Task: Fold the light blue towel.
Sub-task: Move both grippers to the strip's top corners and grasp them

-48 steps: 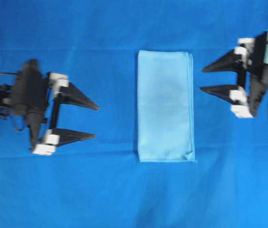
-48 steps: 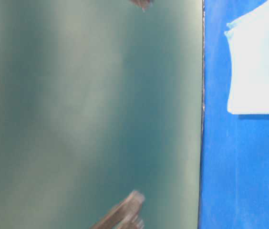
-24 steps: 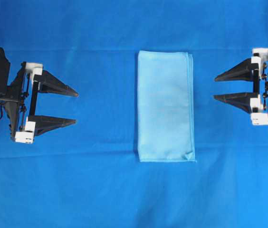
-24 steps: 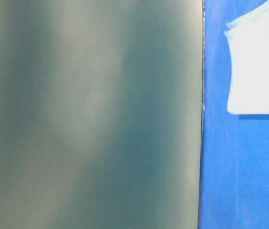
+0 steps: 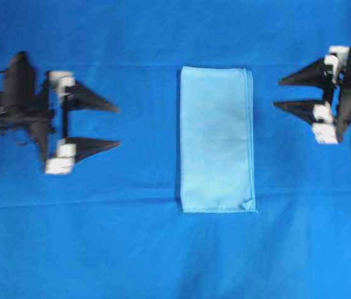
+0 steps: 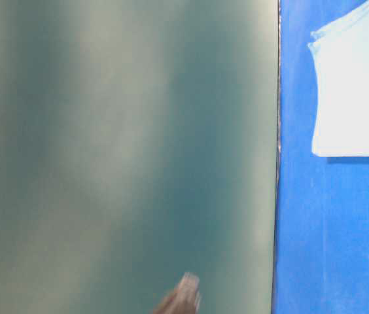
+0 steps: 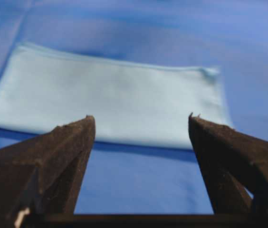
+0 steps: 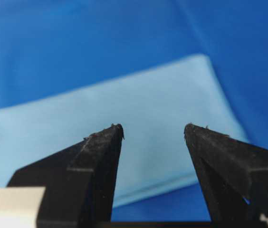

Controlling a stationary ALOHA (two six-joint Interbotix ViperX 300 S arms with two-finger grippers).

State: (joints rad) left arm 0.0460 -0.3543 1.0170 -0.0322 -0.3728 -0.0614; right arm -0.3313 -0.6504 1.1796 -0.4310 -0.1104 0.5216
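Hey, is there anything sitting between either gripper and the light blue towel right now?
Nothing visible. Only bare blue table covering lies between the open left gripper and the light blue towel, and likewise between the towel and the open right gripper.

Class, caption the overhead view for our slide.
Folded towel lies between two open, empty grippers: left, right.

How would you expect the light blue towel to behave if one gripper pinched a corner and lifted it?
The light blue towel lies thin and flat in a folded rectangle, so it would probably drape limply. Its layers may well slide apart, since one corner already curls. It looks light and unlikely to slip from a pinch.
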